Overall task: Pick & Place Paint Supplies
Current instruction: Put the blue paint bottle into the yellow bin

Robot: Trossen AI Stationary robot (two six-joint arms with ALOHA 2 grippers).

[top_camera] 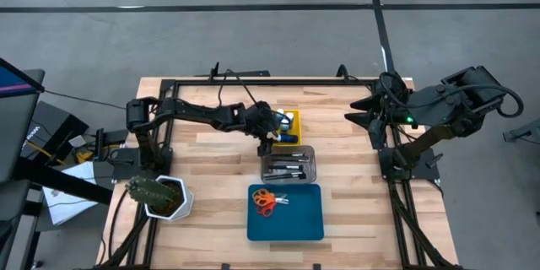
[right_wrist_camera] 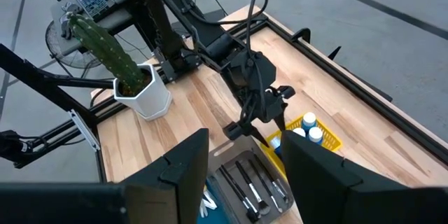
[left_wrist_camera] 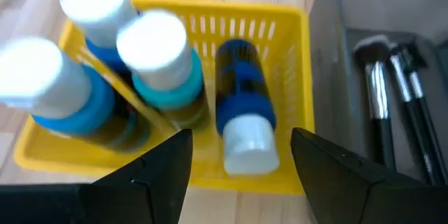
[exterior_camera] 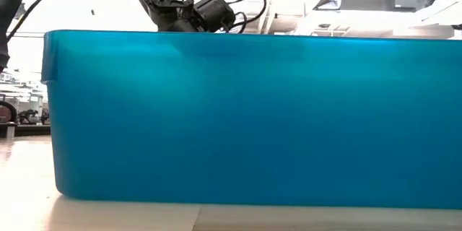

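Blue tray (exterior_camera: 245, 115) wall fills the low view. Above the yellow tray (left_wrist_camera: 294, 77), the left tool (left_wrist_camera: 234, 161) hangs spread wide and empty over a lying blue bottle (left_wrist_camera: 241, 105), beside three upright ones. Brushes (left_wrist_camera: 392, 105) lie in the clear tray alongside. Right tool (right_wrist_camera: 241, 164) waits apart, fingers parted, empty.

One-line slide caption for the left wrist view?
Open left tool above yellow tray of blue bottles; brushes alongside.
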